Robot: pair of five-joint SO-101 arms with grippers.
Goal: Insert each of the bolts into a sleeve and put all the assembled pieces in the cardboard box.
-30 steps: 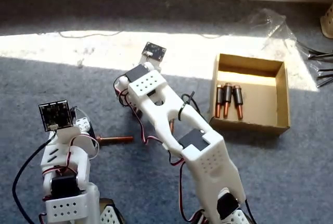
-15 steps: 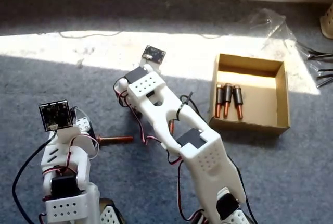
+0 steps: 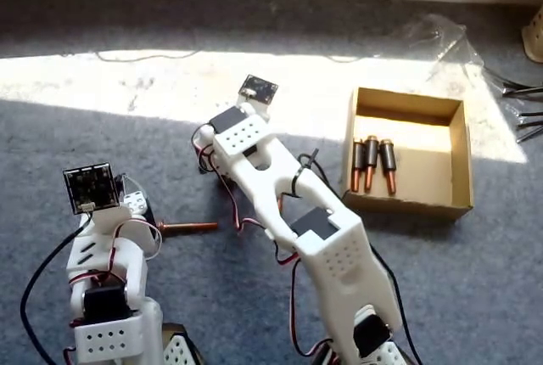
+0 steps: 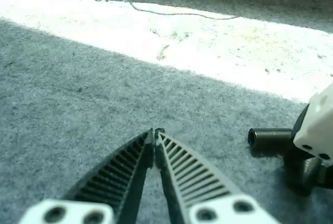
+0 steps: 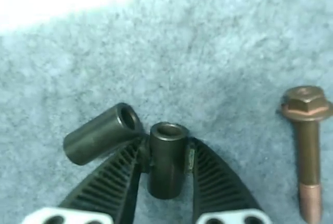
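Since the earlier frames the right arm (image 3: 280,187) has shifted a little toward the cardboard box (image 3: 407,202), carrying its small square wrist board with it. The left arm (image 3: 110,280) has kept its place.

In the right wrist view the right gripper (image 5: 166,151) is clamped on a dark sleeve (image 5: 166,169). This is a short, smooth metal tube held upright, its open round mouth facing the camera and the ribbed black fingers (image 5: 122,174) pressing on its sides. A second sleeve (image 5: 99,133) of the same matte dark metal lies tilted on the carpet, just beside the held one. Off to the other side lies a bolt (image 5: 308,146), copper-brown, with a flanged hexagonal head and a plain round shank.

The left gripper (image 4: 156,133) has its two ridged, wedge-shaped fingers pressed together at the tips with nothing between them, low over the nubbly grey carpet (image 4: 67,88). Near it lies a dark tube (image 4: 268,139), next to a white plastic part of the other arm (image 4: 317,125).

From above, a loose bolt (image 3: 188,227) lies on the carpet just beside the left arm; I cannot tell whether it is the one beside the right gripper. The shallow, open-topped box holds three assembled pieces (image 3: 371,163) side by side along its left wall, each a dark sleeve with a coppery shank poking out.
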